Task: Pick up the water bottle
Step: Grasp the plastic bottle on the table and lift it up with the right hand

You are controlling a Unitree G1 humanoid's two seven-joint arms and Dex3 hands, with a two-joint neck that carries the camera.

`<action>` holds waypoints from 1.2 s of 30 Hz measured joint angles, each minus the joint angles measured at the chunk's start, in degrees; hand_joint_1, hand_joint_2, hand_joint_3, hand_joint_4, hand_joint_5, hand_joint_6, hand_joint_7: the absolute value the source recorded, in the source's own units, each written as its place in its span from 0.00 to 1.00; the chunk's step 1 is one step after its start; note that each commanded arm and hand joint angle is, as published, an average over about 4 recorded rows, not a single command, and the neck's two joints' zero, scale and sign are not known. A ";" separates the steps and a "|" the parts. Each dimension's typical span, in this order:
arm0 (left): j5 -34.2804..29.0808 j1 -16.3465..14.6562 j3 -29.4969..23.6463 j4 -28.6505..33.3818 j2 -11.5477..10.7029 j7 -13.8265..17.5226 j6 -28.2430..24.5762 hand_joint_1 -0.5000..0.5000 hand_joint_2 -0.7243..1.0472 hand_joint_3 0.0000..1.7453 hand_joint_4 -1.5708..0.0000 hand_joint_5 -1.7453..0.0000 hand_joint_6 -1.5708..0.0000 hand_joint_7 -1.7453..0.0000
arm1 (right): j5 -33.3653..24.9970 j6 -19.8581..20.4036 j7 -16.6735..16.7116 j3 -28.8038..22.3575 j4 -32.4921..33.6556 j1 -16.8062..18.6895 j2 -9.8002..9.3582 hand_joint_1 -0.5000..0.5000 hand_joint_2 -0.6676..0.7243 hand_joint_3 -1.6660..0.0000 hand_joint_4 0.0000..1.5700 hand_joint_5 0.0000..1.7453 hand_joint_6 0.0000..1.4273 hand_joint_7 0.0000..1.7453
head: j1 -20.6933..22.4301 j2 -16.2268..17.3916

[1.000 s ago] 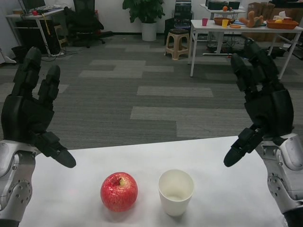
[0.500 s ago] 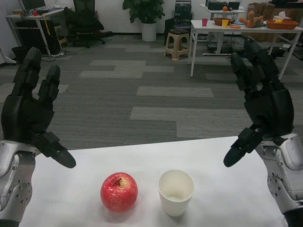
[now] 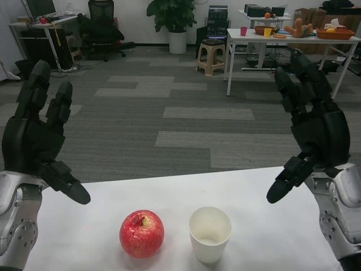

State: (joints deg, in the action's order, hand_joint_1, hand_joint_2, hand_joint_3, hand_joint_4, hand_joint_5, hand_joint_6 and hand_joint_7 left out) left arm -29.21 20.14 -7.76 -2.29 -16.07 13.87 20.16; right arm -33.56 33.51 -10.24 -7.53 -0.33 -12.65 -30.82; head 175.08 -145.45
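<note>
No water bottle shows in the head view. My left hand (image 3: 36, 135) is raised above the table's left side, fingers spread and pointing up, holding nothing. My right hand (image 3: 310, 124) is raised the same way above the table's right side, fingers apart and empty. Between them on the white table (image 3: 271, 226) lie a red apple (image 3: 141, 234) and a white paper cup (image 3: 209, 234), both below the level of the hands and untouched.
Beyond the table's far edge lies grey carpet. Farther back stand a white table (image 3: 282, 39) with bowls and cups, a beige stool (image 3: 211, 53), a potted plant (image 3: 176, 22) and an office chair (image 3: 101, 28).
The whole picture has shifted down slightly, so the camera has tilted up a little. Both hands, the apple and the cup keep their places on and over the table.
</note>
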 measured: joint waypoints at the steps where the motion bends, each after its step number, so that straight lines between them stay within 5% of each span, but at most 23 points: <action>1: 0.00 0.09 0.00 -0.01 0.00 0.00 0.00 0.00 0.00 0.05 1.00 1.00 1.00 0.98 | 0.00 0.05 0.03 0.00 -0.12 -0.02 0.00 0.04 0.91 1.00 0.00 0.00 0.00 0.08 | -0.08 -0.09; 21: 0.00 0.64 0.05 -0.20 0.00 -0.02 0.00 0.00 0.00 0.05 1.00 1.00 1.00 0.98 | 0.00 0.29 0.38 0.00 -0.61 -0.10 0.01 0.04 0.91 1.00 0.00 0.00 0.00 0.08 | -5.43 -0.87; 26: 0.00 0.70 0.08 -0.77 0.00 -0.02 0.03 0.00 0.00 0.05 1.00 1.00 1.00 0.97 | 0.00 0.32 0.43 -0.03 0.57 -0.09 0.44 0.04 0.91 1.00 0.00 0.00 0.00 0.08 | -15.69 -0.30; 36: -0.48 1.13 0.66 -3.17 -0.03 -0.03 0.18 0.00 0.00 0.05 1.00 1.00 1.00 0.99 | 0.15 0.23 0.42 -0.40 1.85 1.24 3.25 0.04 0.86 1.00 0.00 0.00 0.00 0.08 | -44.07 -1.02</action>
State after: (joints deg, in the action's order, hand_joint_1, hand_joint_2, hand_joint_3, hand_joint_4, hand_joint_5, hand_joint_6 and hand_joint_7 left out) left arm -29.69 21.27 -7.10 -5.47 -16.10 13.84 20.34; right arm -33.41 33.74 -9.82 -7.93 1.52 -11.41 -27.57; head 131.01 -146.47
